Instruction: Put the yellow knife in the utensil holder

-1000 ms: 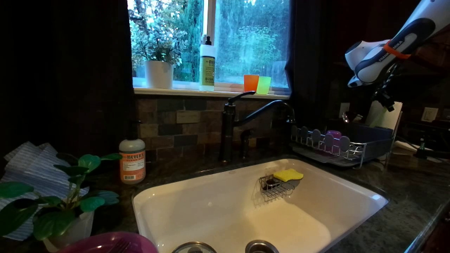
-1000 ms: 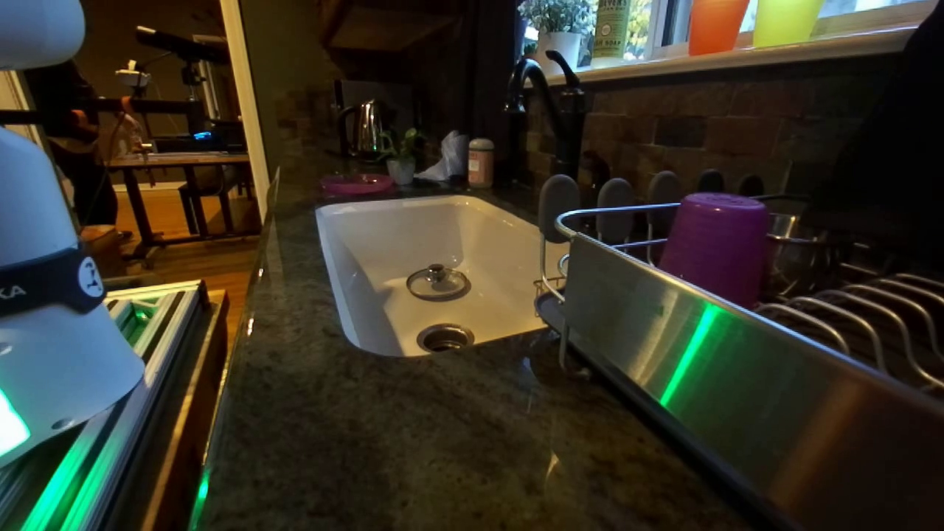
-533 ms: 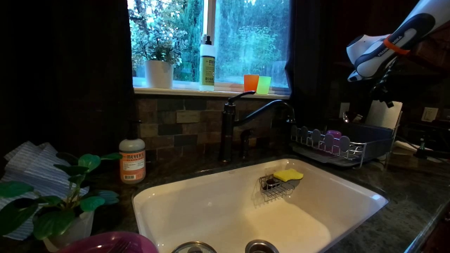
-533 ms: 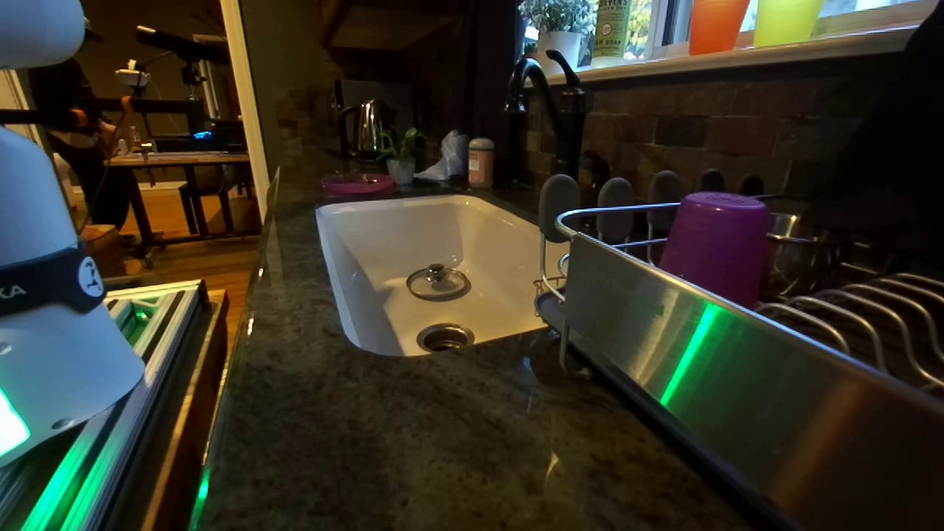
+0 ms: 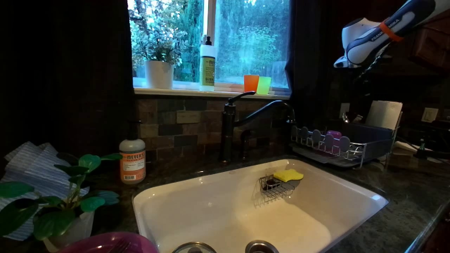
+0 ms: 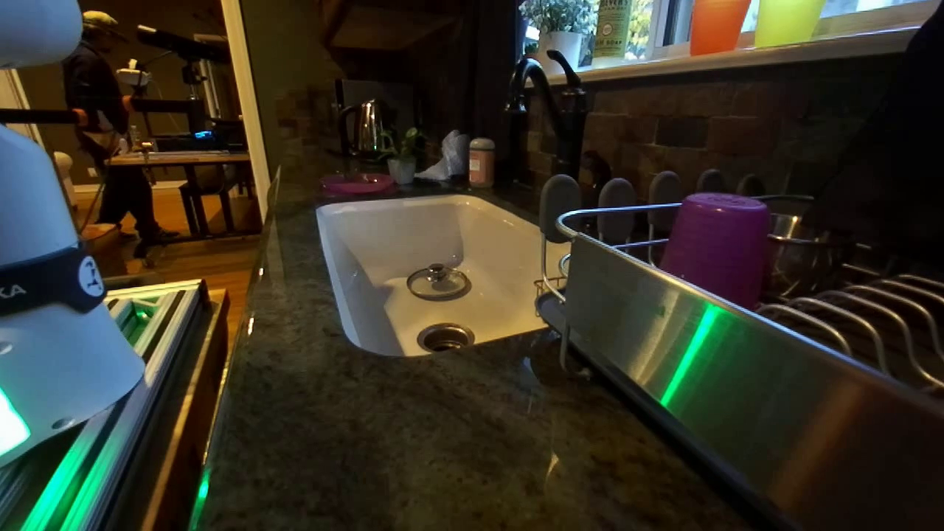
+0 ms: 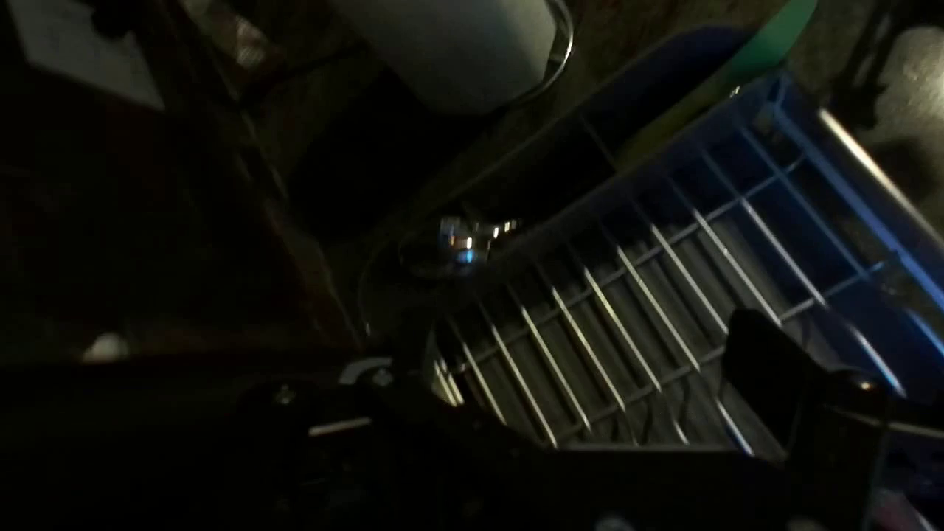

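Hand (image 7: 582,328) spread abv rack (image 7: 658,310); ylw/grn knife (image 7: 724,82) in holder (image 7: 686,53)

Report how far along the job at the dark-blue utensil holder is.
Apparently done: what is likely the flat, green-and-yellow knife appears to be in that holder.
In hand: nothing visible; the black jaws stand apart over the metal wire rack.
Left: perhaps just clearing away the white arm, which is above the rack.
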Available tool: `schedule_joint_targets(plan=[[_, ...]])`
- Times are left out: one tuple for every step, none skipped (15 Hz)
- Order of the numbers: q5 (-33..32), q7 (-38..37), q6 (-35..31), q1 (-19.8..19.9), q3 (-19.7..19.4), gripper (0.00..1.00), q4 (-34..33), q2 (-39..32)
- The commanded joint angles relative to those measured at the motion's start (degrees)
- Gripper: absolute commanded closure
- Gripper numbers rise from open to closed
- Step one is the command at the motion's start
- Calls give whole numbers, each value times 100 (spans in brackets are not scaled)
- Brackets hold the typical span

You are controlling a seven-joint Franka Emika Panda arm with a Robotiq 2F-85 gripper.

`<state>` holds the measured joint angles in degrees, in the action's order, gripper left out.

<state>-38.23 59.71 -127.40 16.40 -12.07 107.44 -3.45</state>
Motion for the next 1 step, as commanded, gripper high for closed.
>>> schedule_joint_targets(plan=[[10,-33,0,-159,-16,0,54,71]])
